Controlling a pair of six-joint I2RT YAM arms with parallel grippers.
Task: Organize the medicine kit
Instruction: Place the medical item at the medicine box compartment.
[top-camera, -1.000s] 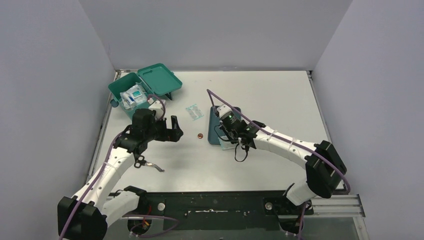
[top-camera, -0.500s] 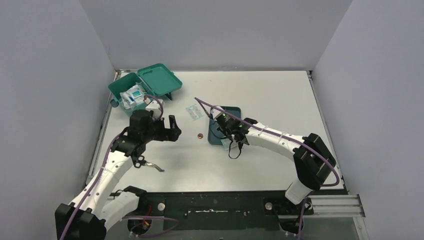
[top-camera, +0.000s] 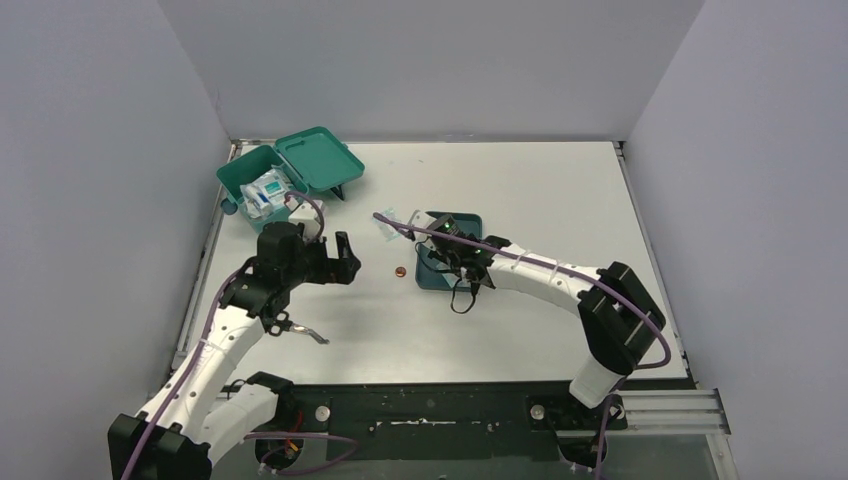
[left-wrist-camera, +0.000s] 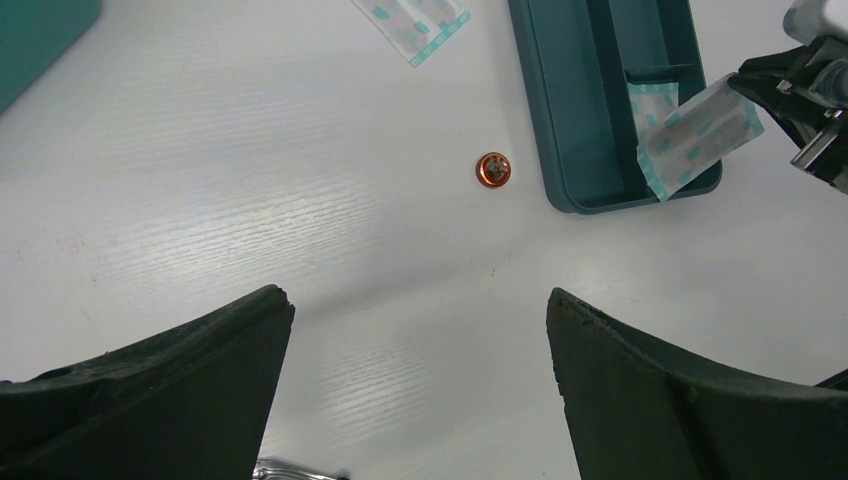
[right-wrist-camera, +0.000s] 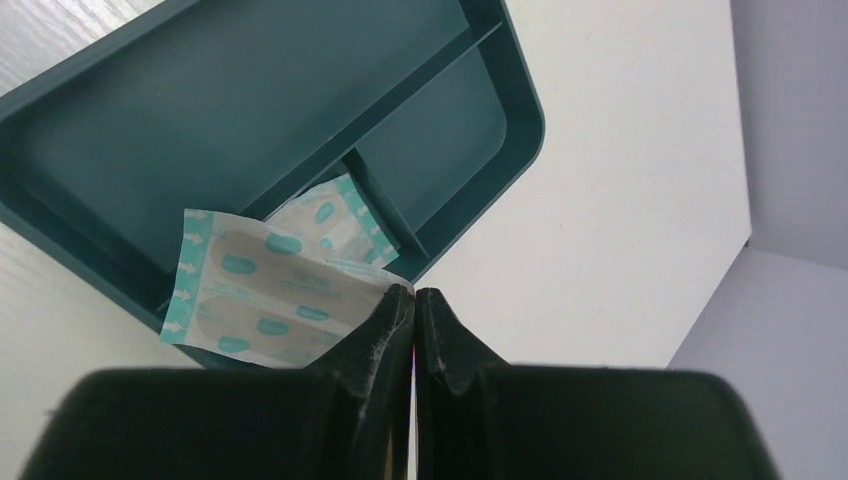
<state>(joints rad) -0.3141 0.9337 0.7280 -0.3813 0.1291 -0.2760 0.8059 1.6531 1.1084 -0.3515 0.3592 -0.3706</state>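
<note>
Over the divided tray (right-wrist-camera: 200, 90), our right end effector (right-wrist-camera: 413, 300) pinched a plaster (right-wrist-camera: 270, 305), likely to drop it in; left of the tray, our left end effector (left-wrist-camera: 417, 300) gaped empty. The medicine kit (top-camera: 318, 160) lay open farther left.

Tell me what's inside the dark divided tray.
One plaster strip lies in a small compartment of the divided tray; the large one is bare. The right gripper holds a second strip over the near wall, hiding part of that compartment.
</note>
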